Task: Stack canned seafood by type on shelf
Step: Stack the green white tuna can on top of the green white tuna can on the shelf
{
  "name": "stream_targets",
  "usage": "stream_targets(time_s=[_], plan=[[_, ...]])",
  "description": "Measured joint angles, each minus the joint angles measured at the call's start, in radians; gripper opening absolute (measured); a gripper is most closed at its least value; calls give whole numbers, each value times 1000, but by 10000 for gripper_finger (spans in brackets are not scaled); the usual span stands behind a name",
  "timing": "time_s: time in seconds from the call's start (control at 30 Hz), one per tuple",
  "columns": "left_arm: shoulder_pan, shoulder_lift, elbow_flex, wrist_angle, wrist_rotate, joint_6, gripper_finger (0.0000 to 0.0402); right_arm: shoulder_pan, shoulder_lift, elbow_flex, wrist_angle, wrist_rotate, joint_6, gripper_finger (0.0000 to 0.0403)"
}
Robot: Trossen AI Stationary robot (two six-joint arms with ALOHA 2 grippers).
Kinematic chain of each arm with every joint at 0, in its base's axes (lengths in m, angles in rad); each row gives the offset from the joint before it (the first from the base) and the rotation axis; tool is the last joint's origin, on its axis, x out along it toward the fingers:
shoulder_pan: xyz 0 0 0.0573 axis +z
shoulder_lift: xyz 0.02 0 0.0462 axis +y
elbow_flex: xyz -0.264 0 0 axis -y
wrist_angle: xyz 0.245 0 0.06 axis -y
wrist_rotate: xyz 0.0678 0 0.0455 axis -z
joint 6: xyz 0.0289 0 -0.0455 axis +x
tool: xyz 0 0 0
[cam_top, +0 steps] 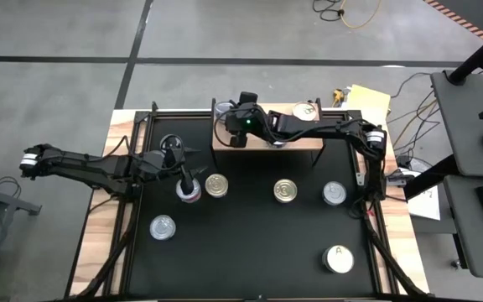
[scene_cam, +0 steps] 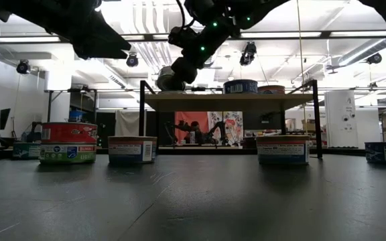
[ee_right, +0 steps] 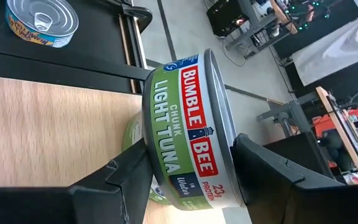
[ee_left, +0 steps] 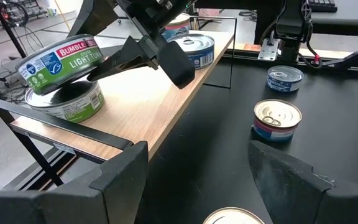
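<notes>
1. While both arms reached over it, the black tabletop (cam_top: pixel 250 252) carried loose tins across its middle and near part, with the wooden shelf (cam_top: pixel 300 144) standing at its far edge.
2. On the shelf's left end, the right gripper (ee_right: pixel 188 171) had its jaws closed on the sides of a green Bumble Bee light tuna can (ee_right: pixel 188 134), tilted and resting partly on a second green tuna can (ee_left: pixel 70 102) that sat on the board.
3. Farther right on the shelf stood a blue-labelled tin (ee_left: pixel 194 50), and another silver-topped tin (cam_top: pixel 306 111) sat near the shelf's right end.
4. Over the table's left middle, the left gripper (cam_top: pixel 184 183) hung with its jaws parted and nothing between them, just above a red-sided tin (cam_top: pixel 189 193).
5. Just right of that lay a gold-topped tin (cam_top: pixel 216 185), then a second gold-topped one (cam_top: pixel 286 190) and a silver one (cam_top: pixel 334 194).
6. Nearer, a silver tin (cam_top: pixel 163 226) lay at left and the white-topped tin marked "A" (cam_top: pixel 339 259) at right.
</notes>
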Motion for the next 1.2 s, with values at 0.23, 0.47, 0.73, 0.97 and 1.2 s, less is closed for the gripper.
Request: stream_targets(time_s=[0.23, 0.47, 0.73, 0.97, 1.2], plan=[[0, 0, 0, 16, 20, -6, 260, -19, 0, -1, 14, 0, 2, 201], [0, 0, 0, 32, 50, -4, 260, -39, 0, -1, 26, -46, -16, 201], [0, 0, 0, 37, 56, -2, 260, -43, 1, -1, 20, -63, 44, 201], [0, 0, 0, 37, 56, -2, 260, -43, 1, -1, 8, -83, 42, 201], [0, 0, 0, 37, 56, -2, 260, -42, 1, -1, -2, -87, 22, 201]])
